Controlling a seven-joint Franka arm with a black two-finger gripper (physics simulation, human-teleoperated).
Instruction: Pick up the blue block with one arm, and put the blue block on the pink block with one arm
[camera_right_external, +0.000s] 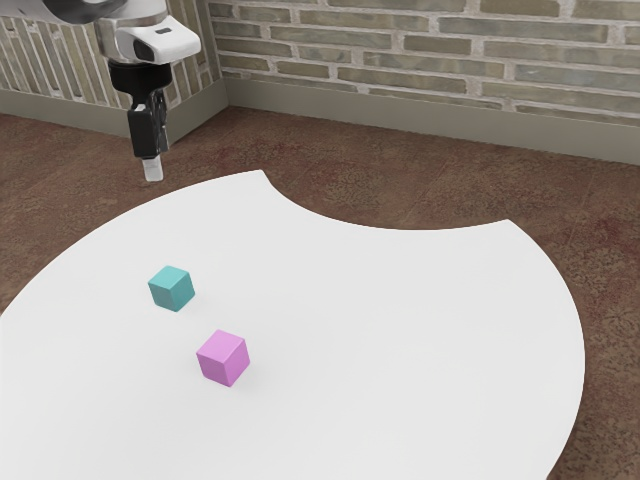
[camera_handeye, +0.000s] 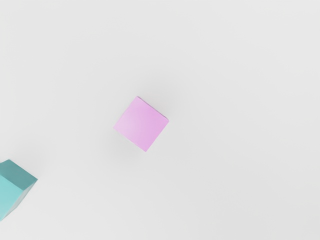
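Blue block (camera_right_external: 171, 288): small cube, more teal than true blue, plain unmarked faces, sharp edges. Rests flat on white tabletop (camera_right_external: 400, 330), left of centre in the exterior frame, turned corner-on to the camera. Lies near pink block (camera_right_external: 222, 357), up and to the left of it, apart, not touching. In the wrist frame, blue block (camera_handeye: 12, 192) cut off at lower left corner, pink block (camera_handeye: 141, 124) near mid-frame. Gripper (camera_right_external: 152, 172): upper left of exterior frame, pointing down, well above the tabletop and away from both blocks. Spread or pressed together: cannot tell.
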